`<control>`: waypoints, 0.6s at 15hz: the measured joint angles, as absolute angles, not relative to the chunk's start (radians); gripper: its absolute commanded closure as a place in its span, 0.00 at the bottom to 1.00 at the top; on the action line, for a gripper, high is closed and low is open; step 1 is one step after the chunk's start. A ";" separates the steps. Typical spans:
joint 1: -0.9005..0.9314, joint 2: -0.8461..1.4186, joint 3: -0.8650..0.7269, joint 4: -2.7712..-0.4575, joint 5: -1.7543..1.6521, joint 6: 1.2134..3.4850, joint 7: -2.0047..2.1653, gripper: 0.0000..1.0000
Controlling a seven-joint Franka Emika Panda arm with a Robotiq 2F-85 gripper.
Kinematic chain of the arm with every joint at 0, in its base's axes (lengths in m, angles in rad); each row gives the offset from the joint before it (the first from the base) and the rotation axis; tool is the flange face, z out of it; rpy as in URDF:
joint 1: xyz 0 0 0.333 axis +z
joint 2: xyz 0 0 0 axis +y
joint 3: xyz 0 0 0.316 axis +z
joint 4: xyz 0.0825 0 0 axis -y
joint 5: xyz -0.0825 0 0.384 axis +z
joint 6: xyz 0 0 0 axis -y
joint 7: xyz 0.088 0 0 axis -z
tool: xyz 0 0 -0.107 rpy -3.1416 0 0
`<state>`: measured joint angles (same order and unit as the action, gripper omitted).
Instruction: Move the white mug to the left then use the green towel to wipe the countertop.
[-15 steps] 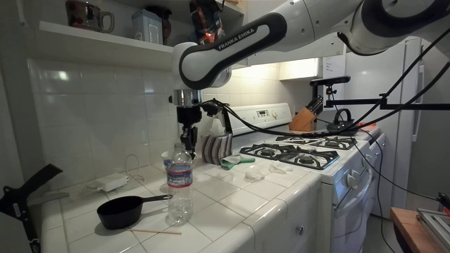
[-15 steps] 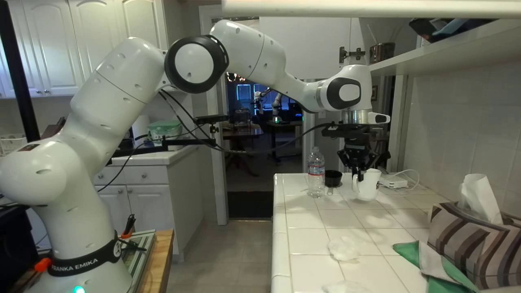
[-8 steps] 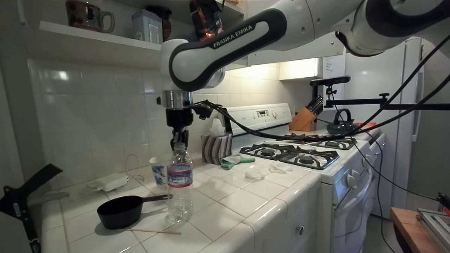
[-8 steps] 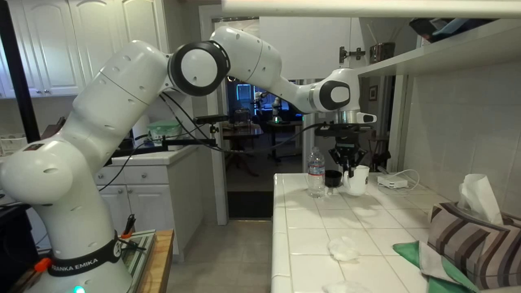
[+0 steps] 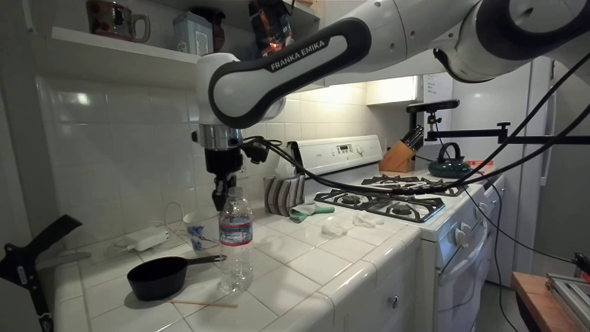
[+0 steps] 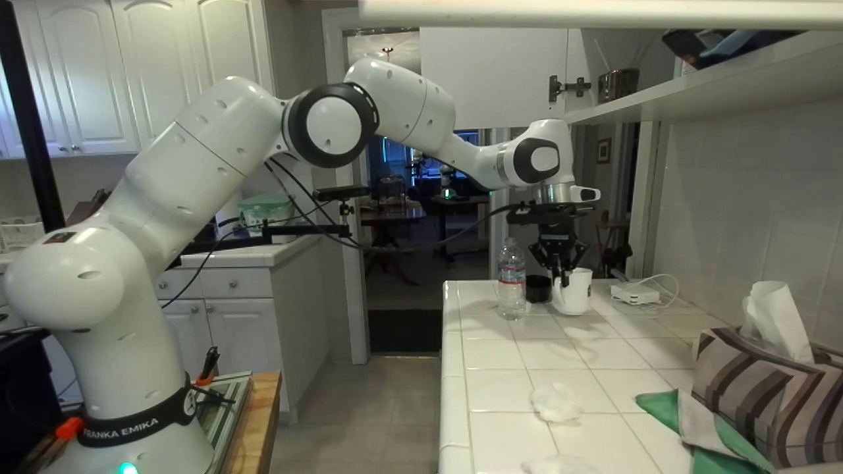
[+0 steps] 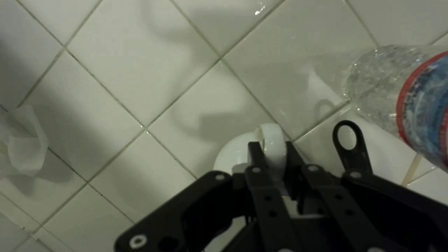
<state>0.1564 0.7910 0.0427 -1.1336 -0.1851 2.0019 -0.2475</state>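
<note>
Gripper (image 7: pixel 272 148) clamped on white mug (image 6: pixel 577 293) by its handle (image 7: pixel 274 138) — toward counter (image 6: pixel 500 388) end opposite stove (image 5: pixel 449 242). Green towel (image 5: pixel 303 213) — lies near stove-side edge.

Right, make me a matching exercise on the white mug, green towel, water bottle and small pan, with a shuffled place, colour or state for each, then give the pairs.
Things
1. White mug
2. Green towel
3. Water bottle
4. Small pan

Places, colours, states
A. Solid black
B. Its handle is between the fingers
C. Clear and standing upright
D. Beside the striped tissue box

Pairs: 1-B; 2-D; 3-C; 4-A
</note>
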 measured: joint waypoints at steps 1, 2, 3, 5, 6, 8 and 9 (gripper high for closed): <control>0.157 0.799 0.042 -1.123 -0.185 2.003 -0.247 0.96; 0.157 0.807 0.042 -1.114 -0.185 2.007 -0.247 0.96; 0.156 0.813 0.041 -1.107 -0.185 2.013 -0.247 0.96; 0.155 0.826 0.041 -1.092 -0.185 2.028 -0.247 0.96; 0.155 0.833 0.041 -1.086 -0.185 2.037 -0.247 0.96; 0.154 0.845 0.041 -1.078 -0.184 2.048 -0.247 0.96; 0.154 0.851 0.041 -1.071 -0.184 2.051 -0.247 0.96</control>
